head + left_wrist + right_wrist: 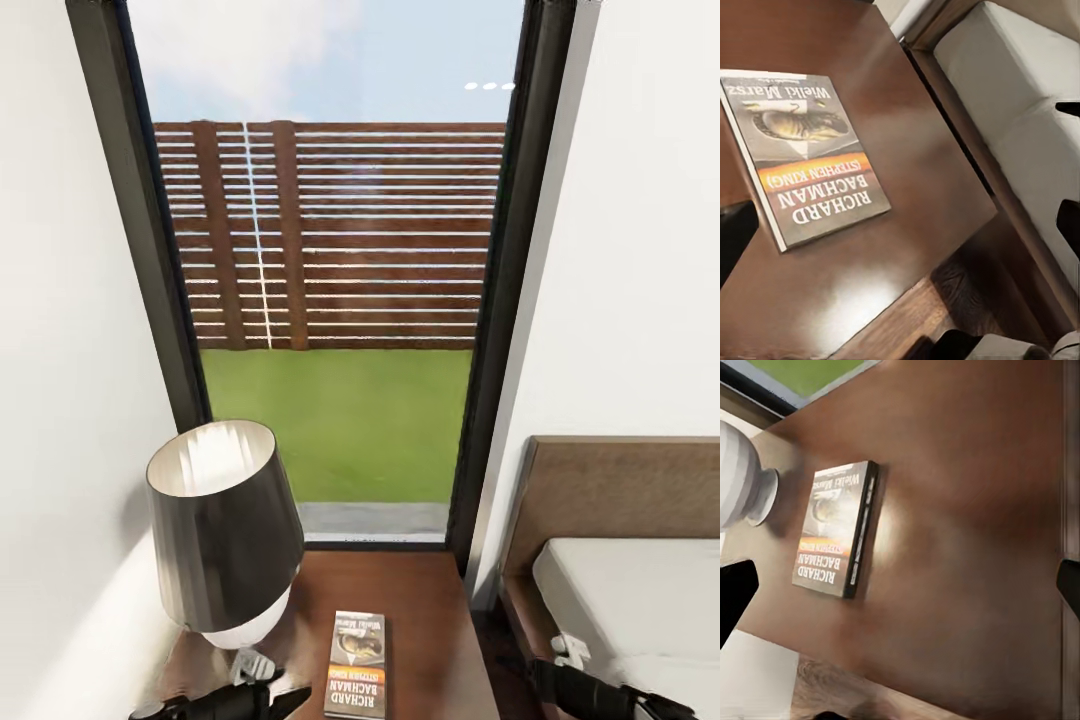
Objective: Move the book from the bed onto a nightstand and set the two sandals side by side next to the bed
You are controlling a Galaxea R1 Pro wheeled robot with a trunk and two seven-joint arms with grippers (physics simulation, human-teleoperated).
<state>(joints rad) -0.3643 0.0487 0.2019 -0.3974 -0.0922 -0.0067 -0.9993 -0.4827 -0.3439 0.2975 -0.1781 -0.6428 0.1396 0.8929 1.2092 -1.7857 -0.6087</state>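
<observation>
The book [357, 665] lies flat on the nightstand [425, 620], cover up, just right of the lamp. In the left wrist view the book [806, 154] rests on the glossy top [922, 105], and my left gripper [904, 225] hangs open above it, holding nothing. The right wrist view looks down on the book [836, 529] and the nightstand [967, 510], with my right gripper [900, 589] open and empty over the top. The bed [640, 590] stands right of the nightstand, its mattress [1012, 90] bare. The two sandals are out of view.
A lamp with a dark shade [225, 530] and a white base [739, 472] takes the nightstand's left side. Behind it is a tall dark-framed window [340, 300] between white walls. A narrow strip of wood floor [967, 292] separates nightstand and bed.
</observation>
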